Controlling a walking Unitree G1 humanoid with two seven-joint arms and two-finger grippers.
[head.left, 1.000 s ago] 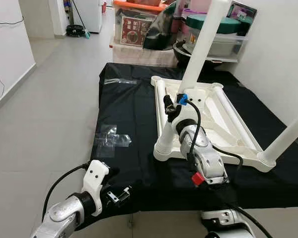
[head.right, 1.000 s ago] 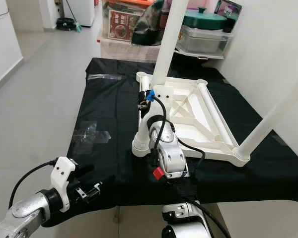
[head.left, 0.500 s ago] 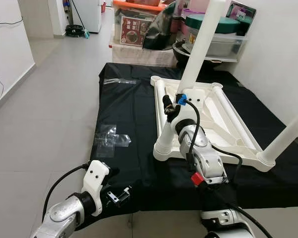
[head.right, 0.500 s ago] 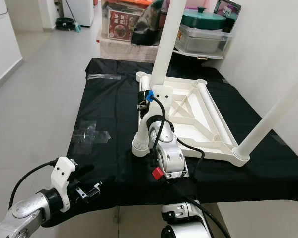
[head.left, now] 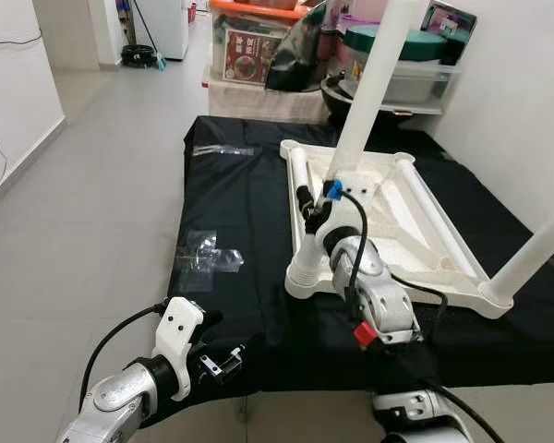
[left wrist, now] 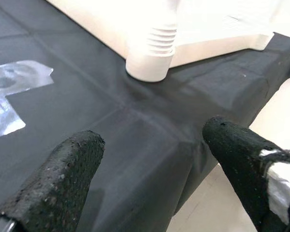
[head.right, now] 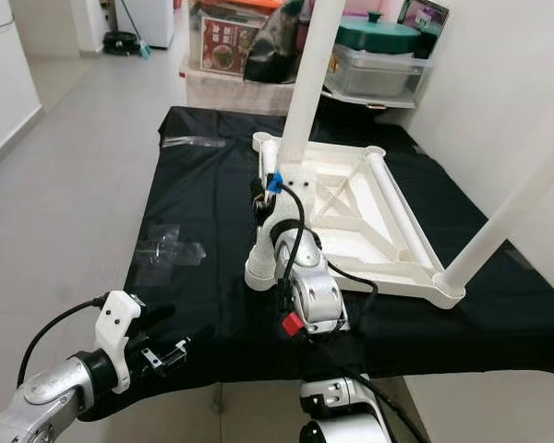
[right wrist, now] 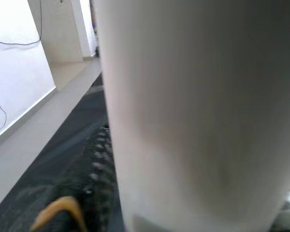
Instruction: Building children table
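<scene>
The white children's table top (head.left: 402,226) lies upside down on a black cloth (head.left: 245,203). One white leg (head.left: 535,254) stands in its near right corner. My right gripper (head.left: 321,196) is shut on a second white leg (head.left: 369,83) and holds it upright at the table top's left side. That leg (right wrist: 203,116) rises close before the right wrist camera, with a black finger (right wrist: 94,159) beside it. The near left corner socket (head.left: 305,275) carries that leg; it shows as a threaded socket (left wrist: 152,53). My left gripper (left wrist: 150,169) hangs open, low at the cloth's near edge.
Clear tape patches (head.left: 208,254) stick to the cloth on the left. Storage boxes and a lidded pot (head.left: 406,60) are stacked beyond the cloth's far end. A white wall (head.left: 517,101) runs along the right. Tiled floor (head.left: 83,203) lies to the left.
My right gripper has held the upright leg in nearly the same place. The left arm has stayed put.
</scene>
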